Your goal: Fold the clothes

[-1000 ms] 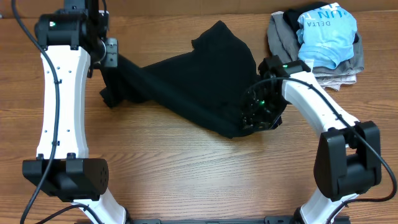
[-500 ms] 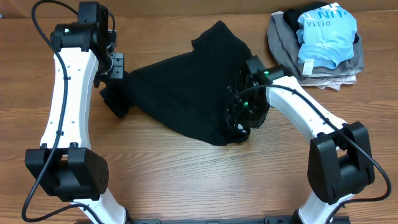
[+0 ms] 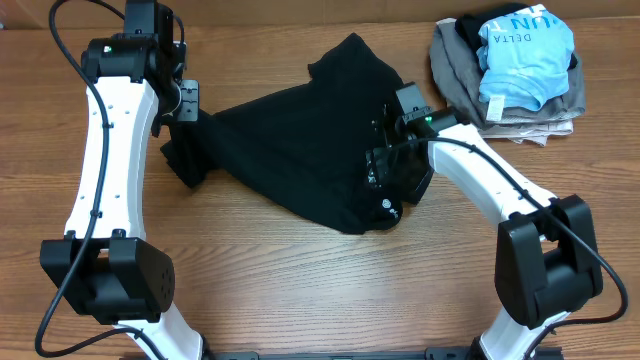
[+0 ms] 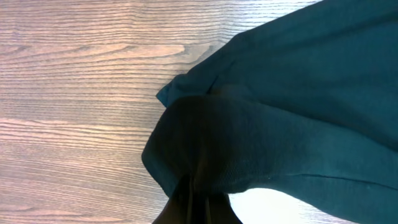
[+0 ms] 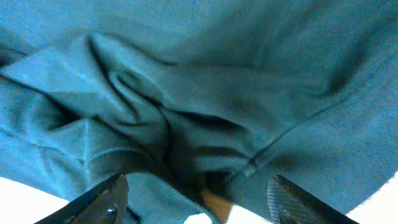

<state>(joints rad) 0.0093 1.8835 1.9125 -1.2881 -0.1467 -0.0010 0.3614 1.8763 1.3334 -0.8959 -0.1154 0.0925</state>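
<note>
Where the black garment (image 3: 300, 150) reaches its left end, the left hand (image 3: 185, 104) has it pinched. In the wrist view the cloth is drawn into a tight bunch at the bottom of the frame, closed in the grip, with a fold hanging below it over the wooden counter (image 3: 260, 290). From there the garment spreads rightward across the middle of the counter, wrinkled, one corner pointing to the far edge. Over its right part sits the right hand (image 3: 392, 170), spread wide — its two fingers (image 5: 102, 202) stand well apart, with rumpled fabric lying between them and nothing gripped. A small white mark (image 3: 385, 208) shows near the garment's near right edge. Farther right, at the far corner, a pile of grey and beige clothes (image 3: 455, 65) carries a light blue shirt (image 3: 525, 45) on top — near the black garment but apart from it.
</note>
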